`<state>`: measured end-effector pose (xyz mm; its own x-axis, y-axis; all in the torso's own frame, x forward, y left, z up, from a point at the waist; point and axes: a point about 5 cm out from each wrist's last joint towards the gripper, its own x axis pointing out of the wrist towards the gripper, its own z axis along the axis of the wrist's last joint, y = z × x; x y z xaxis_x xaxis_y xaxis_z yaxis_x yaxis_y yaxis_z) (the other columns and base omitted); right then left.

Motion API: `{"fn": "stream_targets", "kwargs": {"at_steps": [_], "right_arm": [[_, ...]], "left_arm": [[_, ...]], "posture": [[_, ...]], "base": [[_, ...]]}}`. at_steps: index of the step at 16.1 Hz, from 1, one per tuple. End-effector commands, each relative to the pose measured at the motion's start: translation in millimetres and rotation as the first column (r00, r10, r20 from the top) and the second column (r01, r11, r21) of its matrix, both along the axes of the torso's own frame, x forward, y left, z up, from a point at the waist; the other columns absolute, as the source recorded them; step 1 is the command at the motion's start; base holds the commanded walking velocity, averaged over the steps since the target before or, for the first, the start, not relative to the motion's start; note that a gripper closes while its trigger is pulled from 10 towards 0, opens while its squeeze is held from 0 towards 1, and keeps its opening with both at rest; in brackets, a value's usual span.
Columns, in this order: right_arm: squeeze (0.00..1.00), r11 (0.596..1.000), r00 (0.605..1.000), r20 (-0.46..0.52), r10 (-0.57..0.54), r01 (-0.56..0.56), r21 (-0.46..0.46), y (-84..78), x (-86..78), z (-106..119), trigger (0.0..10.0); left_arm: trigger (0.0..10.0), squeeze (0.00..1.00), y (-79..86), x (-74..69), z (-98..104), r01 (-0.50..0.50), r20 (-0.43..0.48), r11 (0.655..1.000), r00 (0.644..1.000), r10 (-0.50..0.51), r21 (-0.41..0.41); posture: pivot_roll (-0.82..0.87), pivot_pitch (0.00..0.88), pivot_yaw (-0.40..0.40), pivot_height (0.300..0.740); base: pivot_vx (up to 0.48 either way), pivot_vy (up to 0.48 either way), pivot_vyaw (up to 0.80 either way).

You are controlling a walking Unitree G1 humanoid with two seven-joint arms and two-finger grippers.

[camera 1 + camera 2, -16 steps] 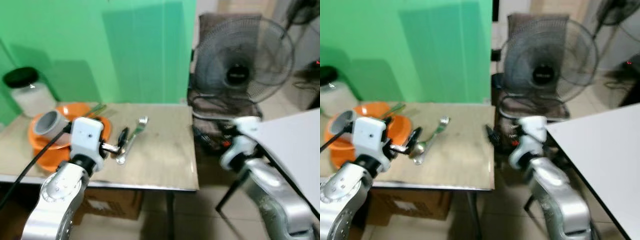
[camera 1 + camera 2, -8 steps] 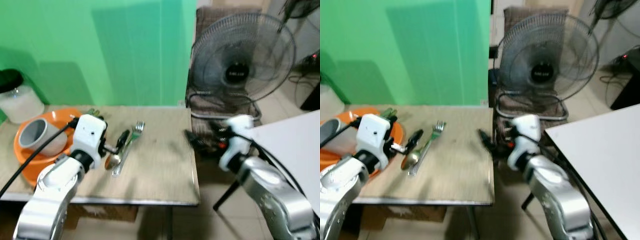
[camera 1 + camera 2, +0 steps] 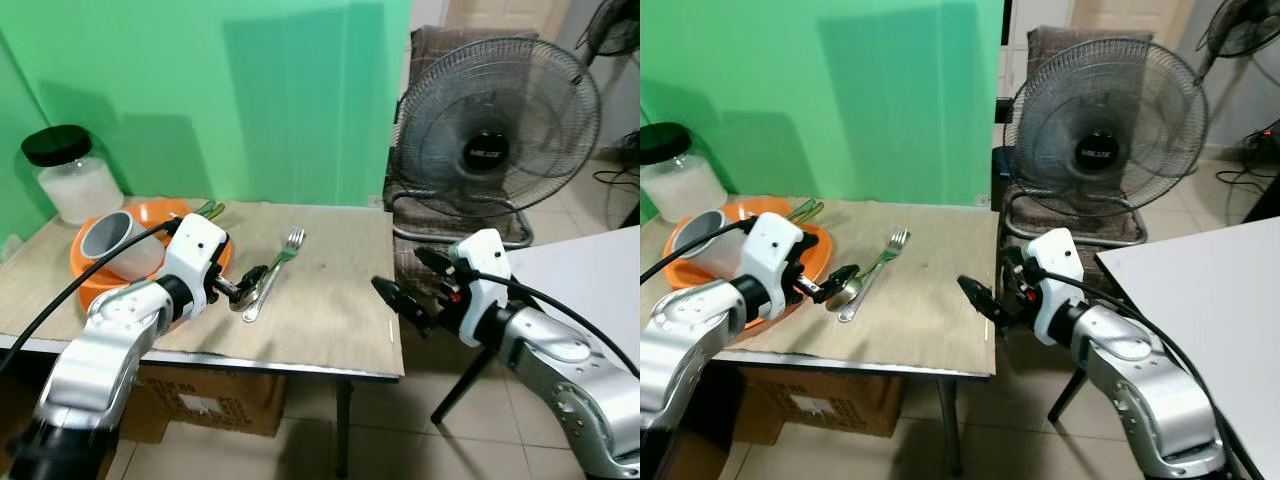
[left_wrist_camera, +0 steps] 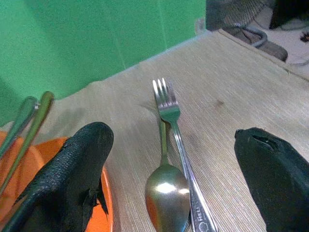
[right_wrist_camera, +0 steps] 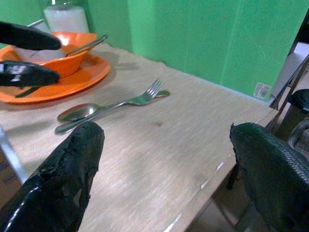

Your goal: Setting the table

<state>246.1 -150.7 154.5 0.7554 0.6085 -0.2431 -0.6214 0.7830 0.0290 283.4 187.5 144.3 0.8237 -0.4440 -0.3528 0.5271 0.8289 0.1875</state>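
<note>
Cutlery, item one: a silver metal fork (image 3: pixel 272 269) and a silver metal spoon (image 4: pixel 168 192) are lying touching, side by side, on the beige wood-grain table (image 3: pixel 330 300), just beside the orange plastic plate (image 3: pixel 810 262) that is carrying an orange bowl (image 5: pixel 62 56) and a grey cup (image 3: pixel 118 243). Left gripper (image 4: pixel 176 179) is hovering well above the table, near the spoon's bowl and the fork's handle, its two black fingers (image 4: pixel 72 164) spread wide with nothing between them. Right gripper (image 3: pixel 410 290) is waiting off the table's right edge, fingers likewise parted and empty. Risks, as judged: because the two pieces are overlapping, a closing pinch is likely catching both or skidding one away across the smooth top; the near finger is sitting close to the plate rim, so closing could be nudging the plate and its stacked bowl and cup. A white-filled glass jar with black lid (image 3: pixel 70 176) is standing behind the plate, well apart from the cutlery, and a black pedestal fan (image 3: pixel 498 128) is standing beyond the table's right end.
</note>
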Motion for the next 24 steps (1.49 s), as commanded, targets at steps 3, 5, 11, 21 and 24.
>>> {"fn": "stream_targets", "kwargs": {"at_steps": [3, 5, 11, 21, 24], "right_arm": [[0.00, 1.000, 1.000, 0.014, 0.027, -0.027, -0.011, -1.6, 0.6, 1, 10.0], [0.00, 1.000, 1.000, 0.014, 0.027, -0.027, -0.011, -1.6, 0.6, 1, 10.0], [0.00, 0.987, 0.988, -0.011, 0.154, -0.154, -0.036, 3.1, -11.6, 1, 10.0], [0.00, 0.958, 0.957, -0.082, 0.278, -0.283, -0.051, 6.5, -15.9, 0, 10.0], [0.00, 0.954, 0.953, -0.096, 0.289, -0.295, -0.051, 5.7, -17.9, 0, 10.0]], "left_arm": [[10.0, 0.00, -2.2, 9.4, -7, 0.033, -0.024, 0.999, 0.999, -0.033, 0.015], [10.0, 0.00, -2.2, 9.4, -7, 0.033, -0.024, 0.999, 0.999, -0.033, 0.015], [0.0, 0.00, 2.9, 47.9, -32, 0.127, -0.102, 0.988, 0.988, -0.118, 0.089], [0.0, 0.00, -4.7, 69.0, -42, 0.180, -0.124, 0.981, 0.977, -0.171, 0.071], [0.0, 0.00, -4.9, 69.6, -45, 0.197, -0.141, 0.978, 0.972, -0.186, 0.067]], "posture": [[-0.09, 0.000, 0.046, 0.740], [-0.09, 0.000, 0.046, 0.740], [-0.15, 0.000, 0.055, 0.740], [-0.16, 0.000, 0.044, 0.740], [-0.16, 0.000, 0.047, 0.740]], "base": [[0.000, 0.000, 0.00], [0.000, 0.000, 0.00], [0.000, 0.000, 0.00], [0.000, 0.000, 0.00], [0.000, 0.000, 0.00]]}}
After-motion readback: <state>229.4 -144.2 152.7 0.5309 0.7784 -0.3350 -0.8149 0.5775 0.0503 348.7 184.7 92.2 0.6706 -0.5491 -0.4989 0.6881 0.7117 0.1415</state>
